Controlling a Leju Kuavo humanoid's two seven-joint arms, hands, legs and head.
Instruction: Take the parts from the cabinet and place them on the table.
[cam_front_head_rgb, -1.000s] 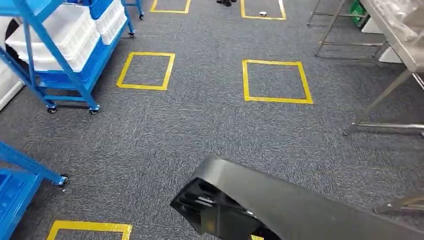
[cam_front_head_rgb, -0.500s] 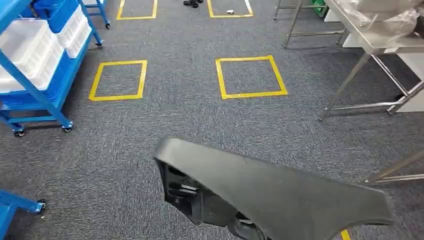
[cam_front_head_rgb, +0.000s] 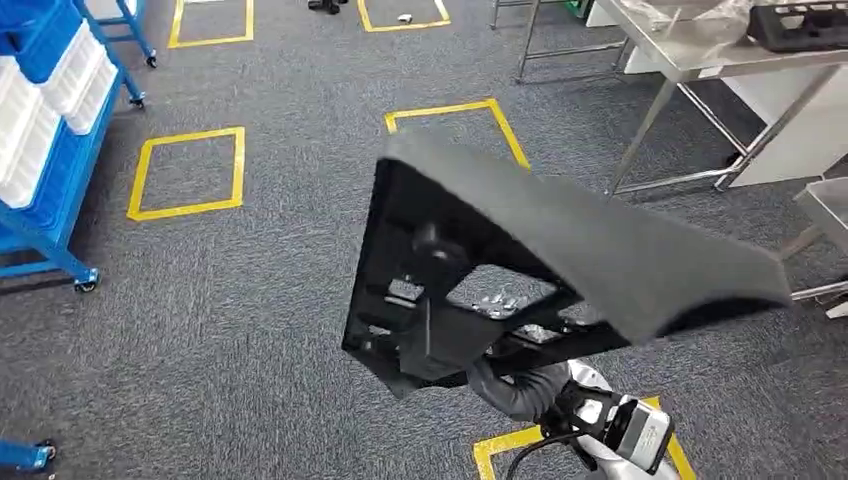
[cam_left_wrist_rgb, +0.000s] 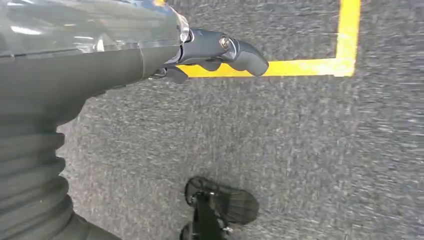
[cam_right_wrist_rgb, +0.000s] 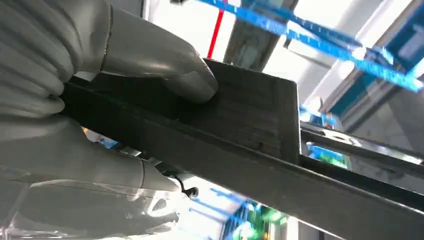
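black plastic part (cam_front_head_rgb: 560, 250) is clamped between thumb and fingers of the right hand (cam_right_wrist_rgb: 95, 100), off the cabinet, not yet on the steel table (cam_front_head_rgb: 680, 60); left hand (cam_left_wrist_rgb: 210, 50) holds nothing, fingers loosely curled.

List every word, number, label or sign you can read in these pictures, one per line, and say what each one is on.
None: no words, numbers or brand marks can be read anywhere.
The yellow tape squares on the grey floor are plain outlines with no writing.
The black part held by the right hand shows no label.
The blue rack's white bins and the steel table carry no legible text.
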